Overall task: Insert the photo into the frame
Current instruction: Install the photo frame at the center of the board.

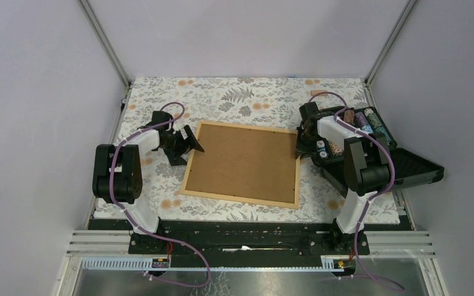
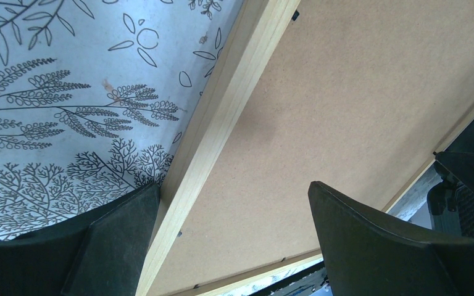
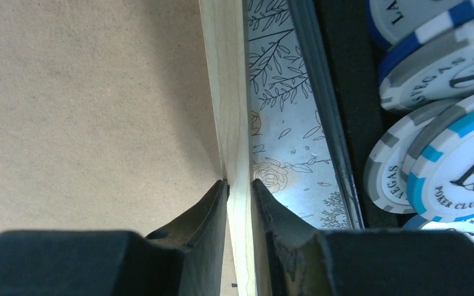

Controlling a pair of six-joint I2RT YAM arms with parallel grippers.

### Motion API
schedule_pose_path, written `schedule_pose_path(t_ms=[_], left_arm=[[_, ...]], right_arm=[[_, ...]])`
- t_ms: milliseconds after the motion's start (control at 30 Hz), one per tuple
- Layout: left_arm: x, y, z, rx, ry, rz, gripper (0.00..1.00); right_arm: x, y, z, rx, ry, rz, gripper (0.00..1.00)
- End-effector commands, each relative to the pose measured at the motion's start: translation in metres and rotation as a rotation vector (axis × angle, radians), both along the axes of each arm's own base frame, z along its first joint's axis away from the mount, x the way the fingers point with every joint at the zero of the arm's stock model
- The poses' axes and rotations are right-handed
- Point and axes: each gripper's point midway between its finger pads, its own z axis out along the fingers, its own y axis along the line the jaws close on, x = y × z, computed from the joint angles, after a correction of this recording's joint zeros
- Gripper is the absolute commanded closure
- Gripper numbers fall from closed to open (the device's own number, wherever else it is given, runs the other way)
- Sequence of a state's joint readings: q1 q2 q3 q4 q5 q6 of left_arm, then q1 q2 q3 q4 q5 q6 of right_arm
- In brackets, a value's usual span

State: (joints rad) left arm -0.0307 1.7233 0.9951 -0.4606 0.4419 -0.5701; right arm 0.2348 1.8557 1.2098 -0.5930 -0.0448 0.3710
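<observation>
**While frame (image 1: 239, 199) lies back-up: pincer findings**

Frame rests at the centre of the table (image 1: 160, 98), brown backing board (image 1: 242, 160) upward. My right pincer (image 3: 239, 185) is clamped on its right-edge rail. My left pincer (image 2: 234, 197) gapes wide astride the left rail, holding nothing.

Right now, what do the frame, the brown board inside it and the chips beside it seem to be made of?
The frame: pale bare wood, with faint grain lines. The brown board: probably pressed fibreboard, matte and finely speckled. The chips: smooth, printed plastic or clay composite; I cannot tell which.
</observation>
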Motion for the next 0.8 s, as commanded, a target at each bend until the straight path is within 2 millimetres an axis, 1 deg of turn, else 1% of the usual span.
schedule_pose_path(t_ms=[0,100,300,467,533,600,767], left_arm=[[-0.02,-0.003,-0.03,0.005,0.099,-0.018,0.03],[-0.02,-0.003,-0.029,0.002,0.099,-0.019,0.03],[-0.02,-0.003,-0.029,0.001,0.099,-0.019,0.03],[-0.02,-0.004,-0.029,-0.001,0.097,-0.02,0.03],[-0.02,-0.004,-0.029,-0.003,0.096,-0.02,0.03],[-0.02,-0.004,-0.029,-0.006,0.097,-0.019,0.03],[-0.02,-0.004,-0.028,-0.005,0.094,-0.02,0.03]], right_arm=[[-0.011,0.016,-0.03,0.031,0.065,0.0,0.73],[-0.015,0.019,-0.037,0.025,0.081,-0.014,0.73],[-0.021,0.011,-0.053,-0.022,0.098,-0.043,0.73],[-0.018,0.009,-0.054,-0.043,0.077,-0.052,0.73],[-0.018,0.014,-0.054,-0.031,0.079,-0.042,0.73],[-0.019,0.023,-0.055,0.006,0.084,-0.032,0.72],[-0.022,0.042,-0.063,0.058,0.105,-0.031,0.71]])
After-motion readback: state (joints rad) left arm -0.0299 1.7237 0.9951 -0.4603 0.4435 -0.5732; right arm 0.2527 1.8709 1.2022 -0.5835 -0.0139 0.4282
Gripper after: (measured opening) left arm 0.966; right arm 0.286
